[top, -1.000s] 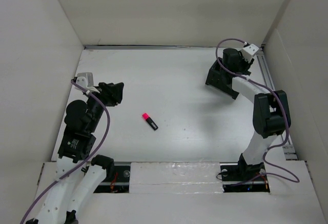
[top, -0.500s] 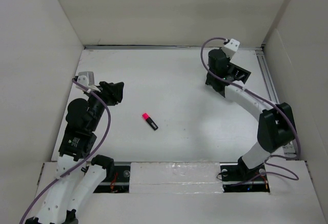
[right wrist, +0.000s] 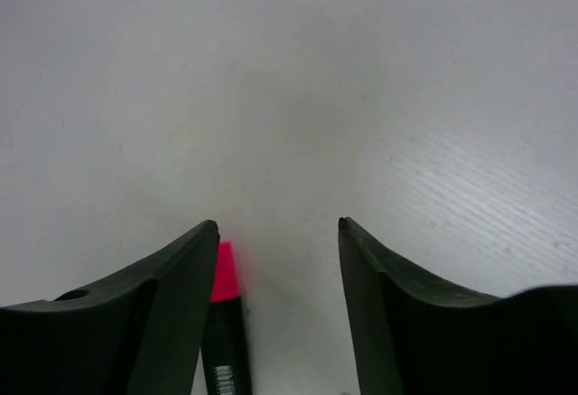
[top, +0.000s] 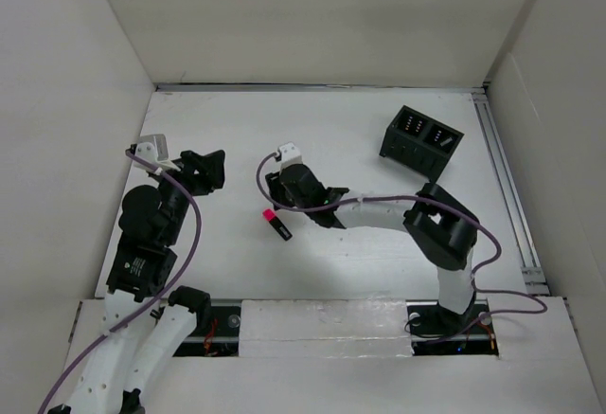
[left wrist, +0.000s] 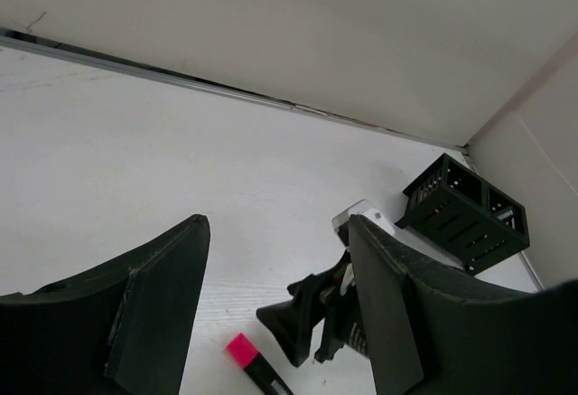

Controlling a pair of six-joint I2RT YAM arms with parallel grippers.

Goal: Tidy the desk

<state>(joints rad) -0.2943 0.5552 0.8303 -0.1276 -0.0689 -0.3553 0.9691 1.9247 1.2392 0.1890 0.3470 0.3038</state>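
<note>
A black highlighter with a pink cap [top: 276, 224] lies on the white desk [top: 360, 253], left of the middle. My right gripper [top: 280, 205] hangs low over it, open. In the right wrist view [right wrist: 278, 223] the highlighter [right wrist: 225, 323] lies on the desk between the two fingers, close against the left finger [right wrist: 172, 296], and nothing is gripped. My left gripper [top: 210, 170] stands open and empty at the left side of the desk. In the left wrist view [left wrist: 280, 223] it looks across at the highlighter [left wrist: 249, 361] and the right gripper [left wrist: 302, 323].
A small black compartmented box [top: 421, 139] stands at the far right of the desk, also seen as a slotted black box [left wrist: 462, 214] from the left wrist. White panel walls enclose the desk. A metal rail [top: 507, 187] runs along the right edge.
My right arm has swung from the black box at the far right to the highlighter in the middle, and its jaws have opened. The left jaws stand a little wider.
</note>
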